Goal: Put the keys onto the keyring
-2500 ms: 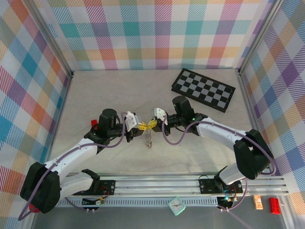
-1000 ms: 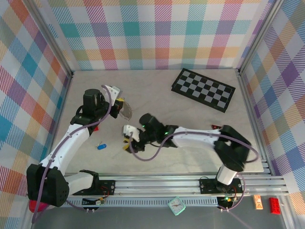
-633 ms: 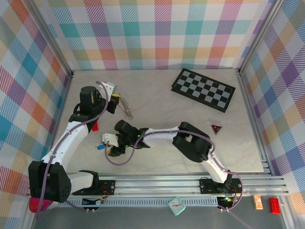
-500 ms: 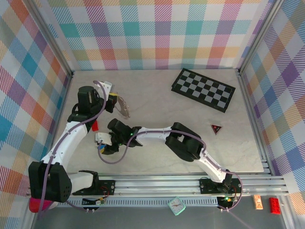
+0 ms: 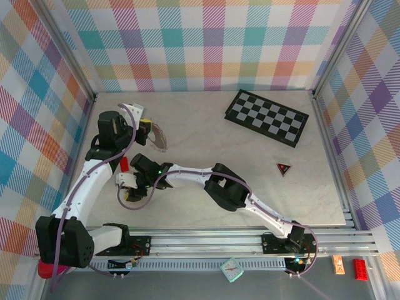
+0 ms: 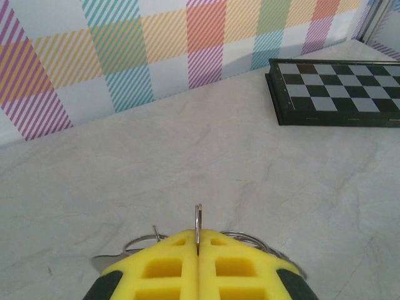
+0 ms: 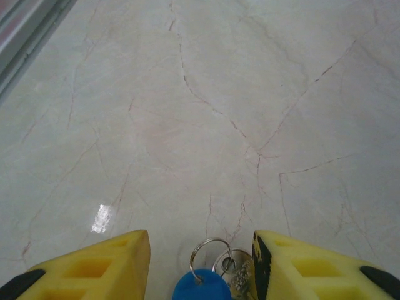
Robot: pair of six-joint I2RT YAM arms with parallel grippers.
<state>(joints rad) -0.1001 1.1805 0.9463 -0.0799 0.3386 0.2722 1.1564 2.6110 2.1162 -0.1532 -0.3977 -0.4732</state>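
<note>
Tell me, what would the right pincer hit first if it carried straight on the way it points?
Probably the blue-headed key, lying between the open fingers of the right pincer; past it comes the table top. Depth is hard to judge.

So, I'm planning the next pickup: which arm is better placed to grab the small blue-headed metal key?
Right. The right hand stands open astride the small blue-headed metal key; the left hand is shut on the thin grey metal keyring, so it seems occupied.
</note>
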